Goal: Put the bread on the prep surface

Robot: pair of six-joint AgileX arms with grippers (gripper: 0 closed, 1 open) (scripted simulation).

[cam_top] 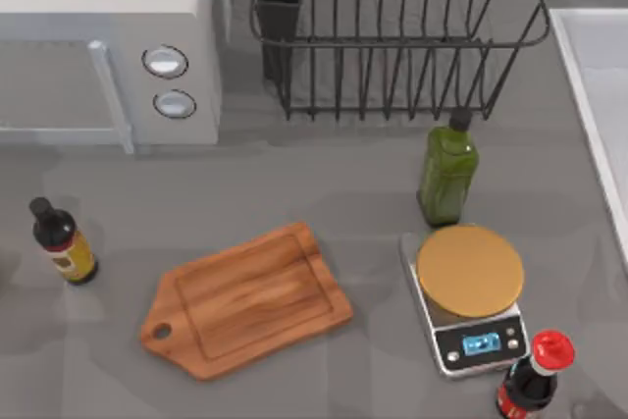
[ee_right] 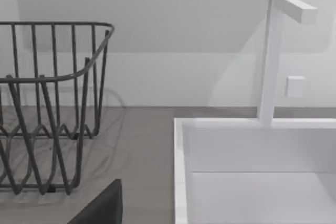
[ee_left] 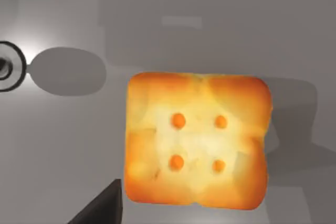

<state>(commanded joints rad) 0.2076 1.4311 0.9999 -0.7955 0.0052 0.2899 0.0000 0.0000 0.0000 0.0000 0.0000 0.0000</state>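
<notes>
Items on our table [cam_top: 294, 193], as logged from the top view: a reddish-brown cutting board [cam_top: 250, 299] lying at centre, bare, its rounded handle with a hole pointing toward the table's left; a grey scale [cam_top: 469, 336] with a round tan disc on it, to the right of the board; a green bottle [cam_top: 448, 172] standing just behind the scale; a red-capped dark bottle [cam_top: 530, 380] at the scale's front right corner; a small dark bottle with a yellow label [cam_top: 61, 242] well to the left of the board; a microwave [cam_top: 118, 36] at rear left; a wire dish rack [cam_top: 392, 31] at rear centre; a white sink [ee_right: 252, 166] at the right edge. The bread [ee_left: 197, 137], golden-yellow with browned edges, lies on grey table surface directly under our left wrist camera, apart from the board. A dark sliver at the edge of each wrist view is perhaps part of a tool; whether either tool is open or closed, we cannot tell.
</notes>
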